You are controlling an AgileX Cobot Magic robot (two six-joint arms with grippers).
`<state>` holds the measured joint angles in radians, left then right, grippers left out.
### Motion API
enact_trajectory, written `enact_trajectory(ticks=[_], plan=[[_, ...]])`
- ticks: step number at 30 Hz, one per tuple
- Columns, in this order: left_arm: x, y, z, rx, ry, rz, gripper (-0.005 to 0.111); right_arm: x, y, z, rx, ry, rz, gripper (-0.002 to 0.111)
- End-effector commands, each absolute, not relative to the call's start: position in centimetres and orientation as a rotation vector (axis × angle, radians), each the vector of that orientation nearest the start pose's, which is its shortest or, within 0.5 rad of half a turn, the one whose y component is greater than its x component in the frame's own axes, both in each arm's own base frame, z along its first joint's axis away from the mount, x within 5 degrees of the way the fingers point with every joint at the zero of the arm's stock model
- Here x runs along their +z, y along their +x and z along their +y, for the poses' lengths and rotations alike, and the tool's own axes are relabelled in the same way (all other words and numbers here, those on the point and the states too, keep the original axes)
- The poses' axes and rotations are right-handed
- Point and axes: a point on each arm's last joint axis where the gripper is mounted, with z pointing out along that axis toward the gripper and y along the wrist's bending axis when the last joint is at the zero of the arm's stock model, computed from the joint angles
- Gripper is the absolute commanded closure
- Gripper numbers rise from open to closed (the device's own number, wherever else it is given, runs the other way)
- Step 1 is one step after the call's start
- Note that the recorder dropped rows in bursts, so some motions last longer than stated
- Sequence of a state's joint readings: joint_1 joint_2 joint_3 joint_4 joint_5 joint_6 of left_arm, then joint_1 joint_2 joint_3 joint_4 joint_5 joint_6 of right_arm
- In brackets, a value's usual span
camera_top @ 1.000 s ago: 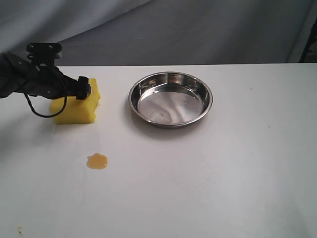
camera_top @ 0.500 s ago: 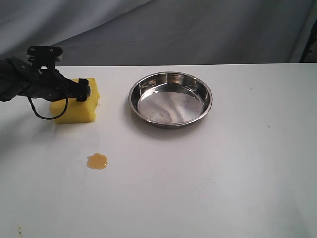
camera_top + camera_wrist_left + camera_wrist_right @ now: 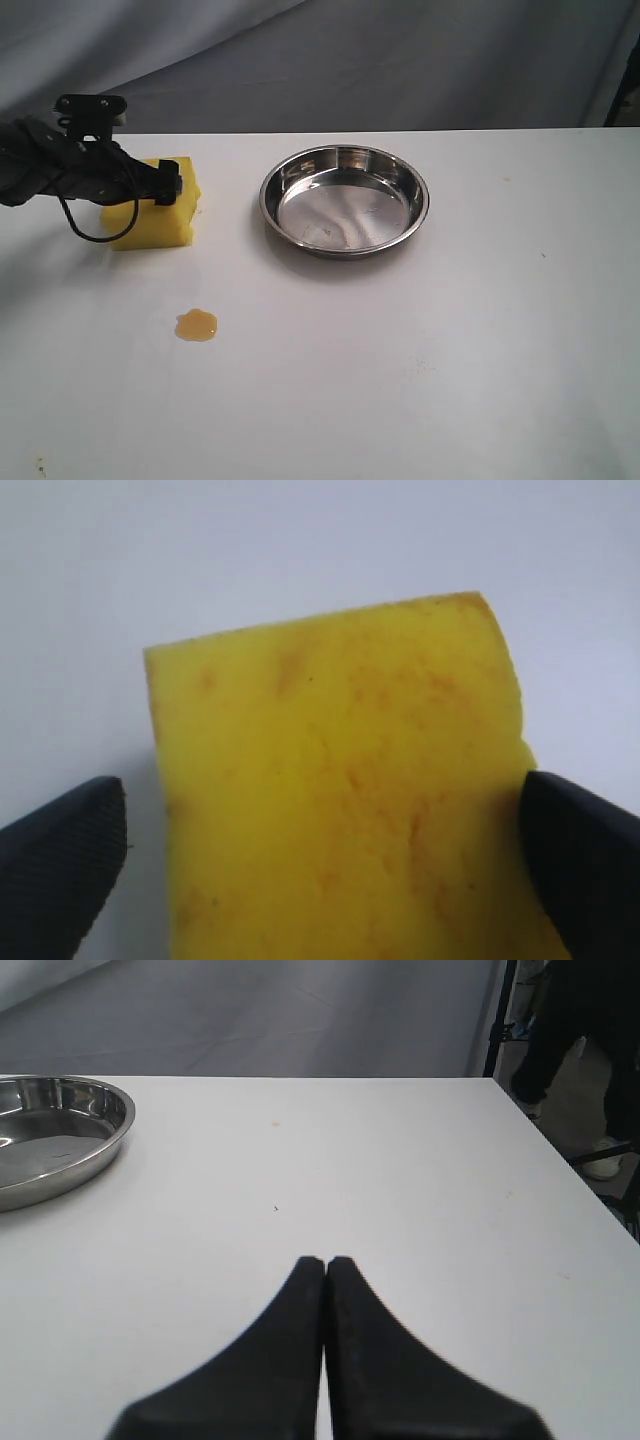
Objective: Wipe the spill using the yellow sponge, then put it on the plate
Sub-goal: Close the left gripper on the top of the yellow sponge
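The yellow sponge (image 3: 160, 222) lies on the white table at the left, and in the left wrist view the sponge (image 3: 340, 780) fills the middle. My left gripper (image 3: 167, 184) is down over its top, open, one finger on each side (image 3: 325, 870). One fingertip (image 3: 585, 855) touches the sponge's edge; the other fingertip (image 3: 65, 865) stands a little apart from it. The amber spill (image 3: 196, 324) sits nearer the front, apart from the sponge. The steel plate (image 3: 415, 215) is to the right of the sponge and holds nothing. My right gripper (image 3: 326, 1260) is shut on nothing, outside the exterior view.
A grey cloth backdrop (image 3: 400, 60) hangs behind the table. The right wrist view shows the plate's rim (image 3: 118, 1130) far off and the table's edge (image 3: 560, 1150) with dark stands beyond it.
The left arm has shifted slightly left and lower over the sponge. The sponge, spill and plate have not moved.
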<state>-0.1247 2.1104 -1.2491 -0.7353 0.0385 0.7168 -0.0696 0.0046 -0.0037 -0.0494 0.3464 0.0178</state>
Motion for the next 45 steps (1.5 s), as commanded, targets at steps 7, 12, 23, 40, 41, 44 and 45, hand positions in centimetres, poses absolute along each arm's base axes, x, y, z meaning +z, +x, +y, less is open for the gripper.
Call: enact_trajectory(ticks=[7, 12, 23, 40, 41, 44, 45], plan=[[13.3, 43.9, -6.0, -0.128, 0.124, 2.341, 0.003, 18.2, 5.3, -0.5, -0.086, 0.043, 1.826, 0.108], [13.4, 43.9, -6.1, -0.146, 0.087, 2.343, 0.003, 18.2, 5.3, -0.5, -0.088, 0.041, 1.826, 0.108], [14.8, 43.6, -6.3, -0.188, 0.08, 2.338, 0.003, 18.2, 5.3, -0.5, -0.088, 0.041, 1.826, 0.108], [12.0, 43.9, -6.7, -0.16, 0.063, 2.369, 0.003, 18.2, 5.3, -0.5, -0.088, 0.041, 1.826, 0.108], [12.0, 43.9, -6.7, -0.162, 0.063, 2.371, 0.003, 18.2, 5.3, -0.5, -0.088, 0.041, 1.826, 0.108], [12.0, 43.8, -6.7, -0.163, 0.062, 2.372, 0.005, 18.2, 5.3, -0.5, -0.088, 0.041, 1.826, 0.108], [12.0, 43.8, -6.7, -0.168, 0.056, 2.374, 0.014, 18.2, 5.3, -0.5, -0.086, 0.043, 1.826, 0.108]])
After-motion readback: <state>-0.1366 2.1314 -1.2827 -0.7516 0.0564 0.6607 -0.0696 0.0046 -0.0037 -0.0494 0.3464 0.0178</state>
